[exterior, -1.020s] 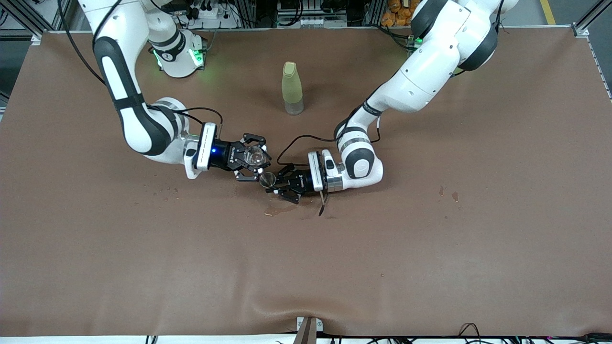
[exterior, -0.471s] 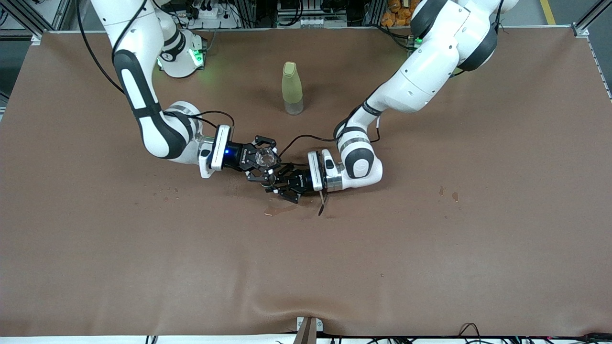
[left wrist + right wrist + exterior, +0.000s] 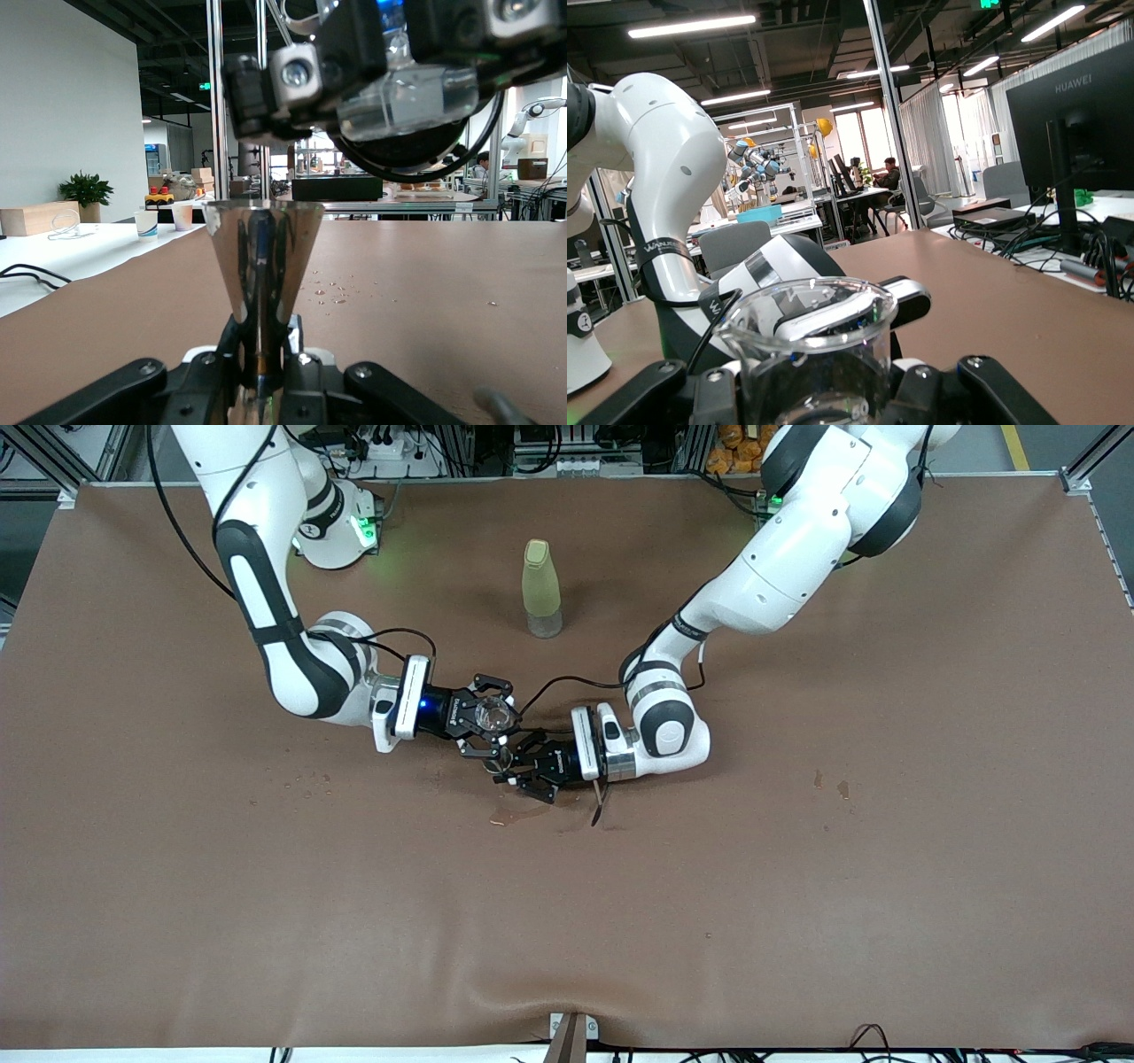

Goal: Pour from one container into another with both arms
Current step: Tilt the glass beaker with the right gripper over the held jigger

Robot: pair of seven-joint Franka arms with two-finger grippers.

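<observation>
Since a second ago, the right arm (image 3: 266,602) has been swinging toward the middle of the table, carrying the right gripper (image 3: 483,722) until it is hanging just above the left gripper (image 3: 523,772), while the left arm (image 3: 780,558) is keeping its place. The right gripper is clenching a clear glass beaker (image 3: 494,713), its mouth facing up in the front view; in the right wrist view the beaker's rim (image 3: 808,308) is filling the foreground between the black fingers (image 3: 992,390). The left gripper is sitting low over the brown table cover (image 3: 797,886) and is gripping a shiny metal cone-shaped cup (image 3: 262,257) by its narrow foot, upright, wide mouth upward. In the left wrist view the beaker (image 3: 407,102) is hovering right above and just beside that cone's mouth.

A wet patch (image 3: 518,812) is darkening the cover under the left gripper, and small droplets (image 3: 332,289) are lying on the cloth near it. A pale yellow-green bottle (image 3: 541,589) is standing upright toward the arms' bases, well apart from both grippers. Around the table, the wrist views are showing an open workshop: ceiling strip lights (image 3: 691,27), a dark monitor (image 3: 1072,124), desks, a potted plant (image 3: 86,190) and paper cups (image 3: 147,224).
</observation>
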